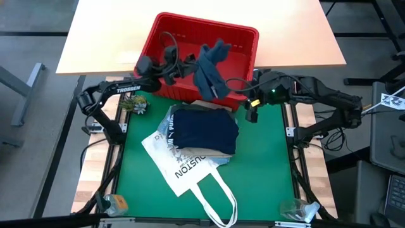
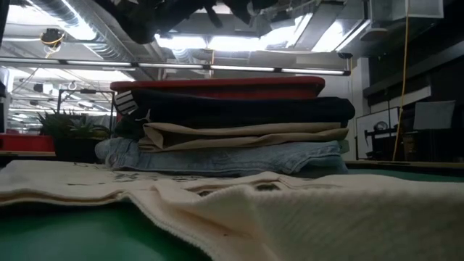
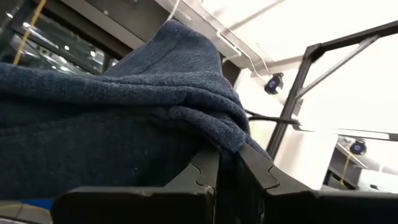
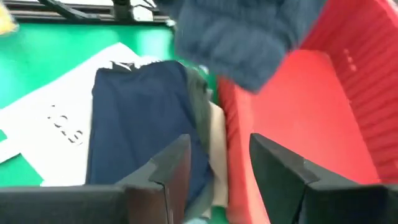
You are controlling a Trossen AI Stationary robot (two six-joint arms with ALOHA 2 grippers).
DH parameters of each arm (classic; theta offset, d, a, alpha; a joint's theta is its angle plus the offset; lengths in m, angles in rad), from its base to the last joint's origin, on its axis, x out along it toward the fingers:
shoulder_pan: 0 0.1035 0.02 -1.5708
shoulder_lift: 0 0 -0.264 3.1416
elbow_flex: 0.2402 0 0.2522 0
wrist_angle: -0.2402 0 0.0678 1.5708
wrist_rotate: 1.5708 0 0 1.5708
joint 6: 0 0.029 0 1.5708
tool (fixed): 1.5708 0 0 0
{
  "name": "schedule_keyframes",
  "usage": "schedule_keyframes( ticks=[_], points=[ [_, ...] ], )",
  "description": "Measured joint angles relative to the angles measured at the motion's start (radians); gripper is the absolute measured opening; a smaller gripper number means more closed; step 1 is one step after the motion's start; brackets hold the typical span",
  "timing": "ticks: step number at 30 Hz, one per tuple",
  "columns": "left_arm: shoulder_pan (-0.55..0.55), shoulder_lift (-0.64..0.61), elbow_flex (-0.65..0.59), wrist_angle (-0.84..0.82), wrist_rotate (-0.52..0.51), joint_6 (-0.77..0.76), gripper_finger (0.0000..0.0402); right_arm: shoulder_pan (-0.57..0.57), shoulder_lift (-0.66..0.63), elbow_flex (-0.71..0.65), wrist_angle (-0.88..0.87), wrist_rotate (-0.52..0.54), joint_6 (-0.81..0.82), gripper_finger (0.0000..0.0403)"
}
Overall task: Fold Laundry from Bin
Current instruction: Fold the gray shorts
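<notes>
The red bin [image 1: 243, 41] stands at the mat's far edge. Over it hangs a dark blue knit garment [image 1: 212, 73], with my left gripper [image 1: 188, 66] shut on it; in the left wrist view the cloth [image 3: 124, 112] drapes over the fingers. Folded laundry is stacked on the green mat: navy [image 1: 205, 132] on top, beige [image 2: 246, 134] under it, jeans [image 2: 232, 156] at the bottom. My right gripper [image 1: 251, 113] hovers open by the bin's near right corner, nothing between its fingers [image 4: 168, 174]. My left gripper pinches a bunched fold of the knit garment [image 3: 231, 138] between its two fingers, which come from the table's left and slant upward. How many layers are caught I cannot tell. The garment is lifted over the bin and hangs slack, its lower end [image 1: 214, 94] near the bin's near wall.
A white tote bag [image 1: 180, 168] printed with letters lies under the stack, its handles toward the near edge. A small green plant [image 1: 136, 104] sits at the mat's far left. A pale wooden tabletop [image 1: 114, 38] lies beyond the bin. Bare mat [image 1: 266, 171] lies on the near right.
</notes>
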Motion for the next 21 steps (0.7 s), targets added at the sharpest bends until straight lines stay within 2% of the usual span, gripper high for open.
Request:
schedule_keyframes(
  ticks=[12,17,21],
  points=[
    [-0.072,0.001,0.0,-0.088,0.049,0.025,0.0021,0.023,0.016,0.0,0.042,-0.059,-0.028,0.0166],
    [-0.077,0.001,0.0,-0.118,0.057,0.025,0.0021,0.09,0.032,0.0,0.092,-0.017,-0.028,0.0166],
    [-0.085,0.001,0.0,-0.176,0.072,0.078,0.0021,0.148,0.039,0.0,0.143,0.087,-0.016,0.0166]
  ],
)
